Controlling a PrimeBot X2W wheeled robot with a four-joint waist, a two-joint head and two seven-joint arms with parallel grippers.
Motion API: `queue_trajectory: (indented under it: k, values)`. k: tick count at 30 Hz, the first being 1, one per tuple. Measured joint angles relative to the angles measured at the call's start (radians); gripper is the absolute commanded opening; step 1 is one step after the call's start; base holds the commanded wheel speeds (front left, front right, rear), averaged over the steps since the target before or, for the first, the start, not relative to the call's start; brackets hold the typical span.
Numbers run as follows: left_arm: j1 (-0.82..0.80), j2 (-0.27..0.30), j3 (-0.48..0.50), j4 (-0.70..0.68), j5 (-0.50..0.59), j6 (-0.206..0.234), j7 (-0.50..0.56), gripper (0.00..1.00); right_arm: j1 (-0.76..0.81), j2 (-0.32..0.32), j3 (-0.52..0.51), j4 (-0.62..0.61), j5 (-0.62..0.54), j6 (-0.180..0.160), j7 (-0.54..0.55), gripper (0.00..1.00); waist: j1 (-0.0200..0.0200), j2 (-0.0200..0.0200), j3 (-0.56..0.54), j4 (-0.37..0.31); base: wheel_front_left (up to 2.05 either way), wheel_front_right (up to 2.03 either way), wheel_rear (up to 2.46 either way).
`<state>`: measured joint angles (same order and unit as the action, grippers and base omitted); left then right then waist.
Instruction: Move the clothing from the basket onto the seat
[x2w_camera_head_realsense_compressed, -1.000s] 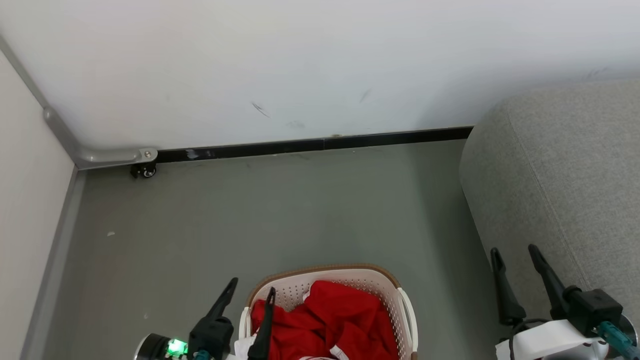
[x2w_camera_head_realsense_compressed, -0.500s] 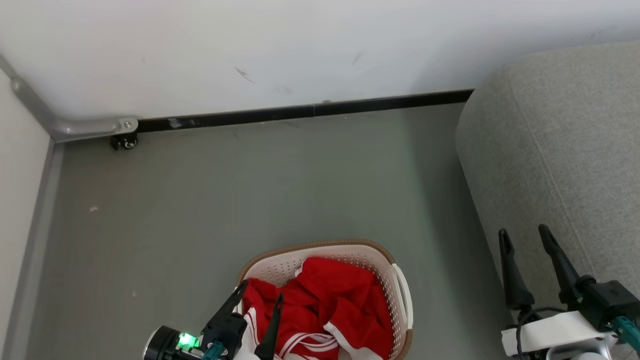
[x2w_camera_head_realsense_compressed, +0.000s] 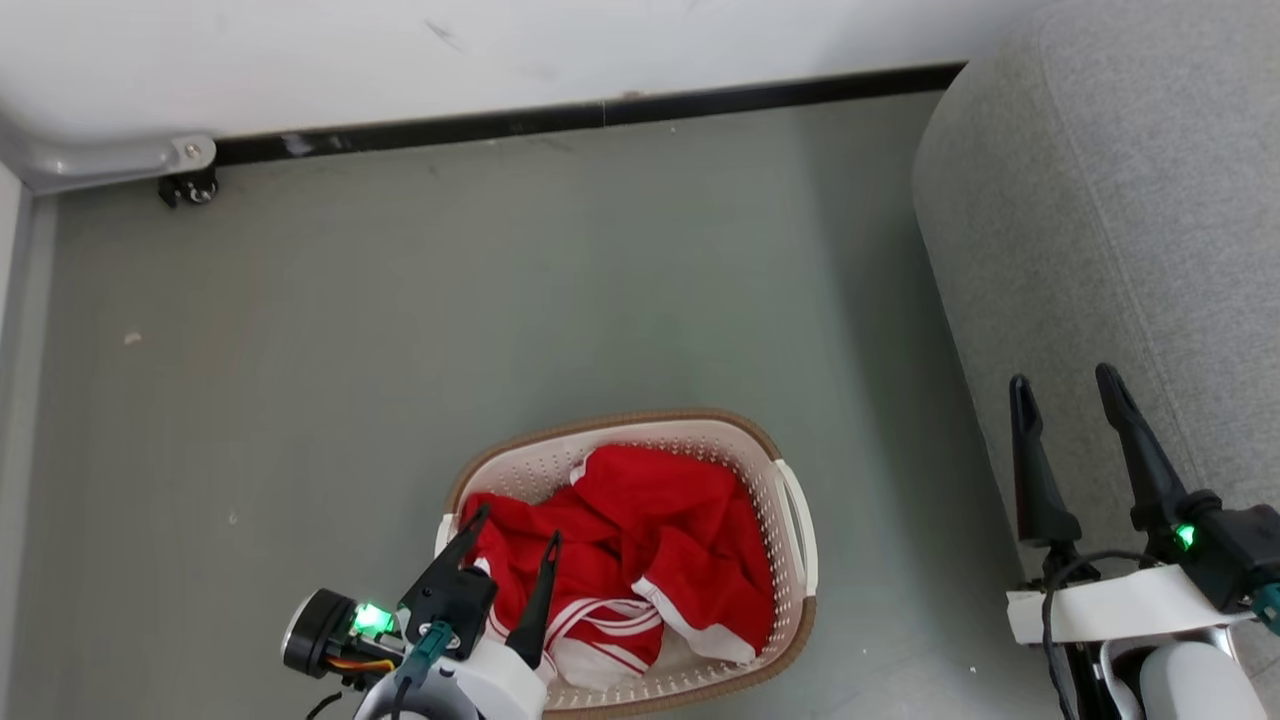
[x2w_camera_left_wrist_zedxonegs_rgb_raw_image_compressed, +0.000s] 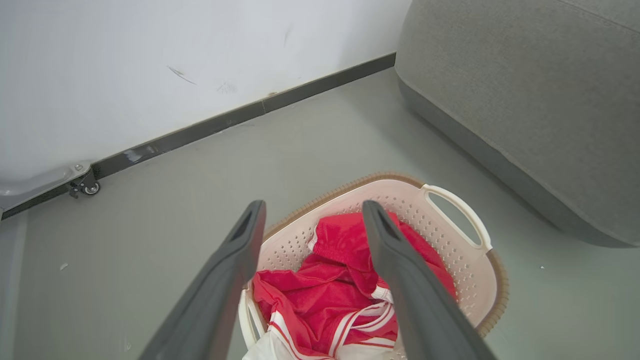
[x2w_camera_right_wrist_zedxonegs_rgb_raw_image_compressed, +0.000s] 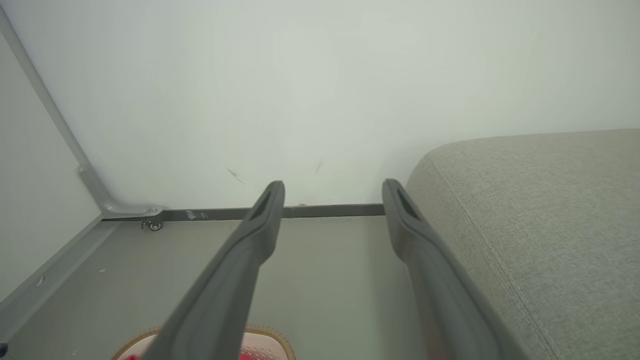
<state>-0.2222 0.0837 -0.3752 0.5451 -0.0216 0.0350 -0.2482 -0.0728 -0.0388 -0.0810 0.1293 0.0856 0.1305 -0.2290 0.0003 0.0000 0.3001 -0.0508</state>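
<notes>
Head camera looks down, wrist cameras forward; all share the basket (x2w_camera_head_realsense_compressed: 610, 417) and seat (x2w_camera_head_realsense_compressed: 1100, 200).

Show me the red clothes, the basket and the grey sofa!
red clothes (x2w_camera_head_realsense_compressed: 650, 495), head view, middle of the red fabric
basket (x2w_camera_head_realsense_compressed: 540, 470), head view, its perforated inner wall
grey sofa (x2w_camera_head_realsense_compressed: 1120, 200), head view, its woven top

Grey floor (x2w_camera_head_realsense_compressed: 400, 300), white wall (x2w_camera_head_realsense_compressed: 500, 40), black baseboard (x2w_camera_head_realsense_compressed: 700, 101), small caster wheel (x2w_camera_head_realsense_compressed: 190, 188) at corner.

left gripper (x2w_camera_head_realsense_compressed: 516, 526): dark tapered fingers (x2w_camera_head_realsense_compressed: 543, 580), green light (x2w_camera_head_realsense_compressed: 372, 619) glowing at 9 o'clock, orange wires (x2w_camera_head_realsense_compressed: 372, 664) | right gripper (x2w_camera_head_realsense_compressed: 1063, 380): dark fingers, white band (x2w_camera_head_realsense_compressed: 1120, 605), black cable (x2w_camera_head_realsense_compressed: 1046, 600), green light
</notes>
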Motion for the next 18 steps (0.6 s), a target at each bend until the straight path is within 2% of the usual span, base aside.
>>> queue_trajectory:
  k: [18]
  values:
    - [-0.123,0.003,-0.003,0.087,0.035,0.011,0.0,1.0,-0.125,-0.002,-0.003,-0.042,0.0,0.0,-0.002,1.0,-0.0001,0.0,0.188,-0.011,0.0,0.0,0.0]
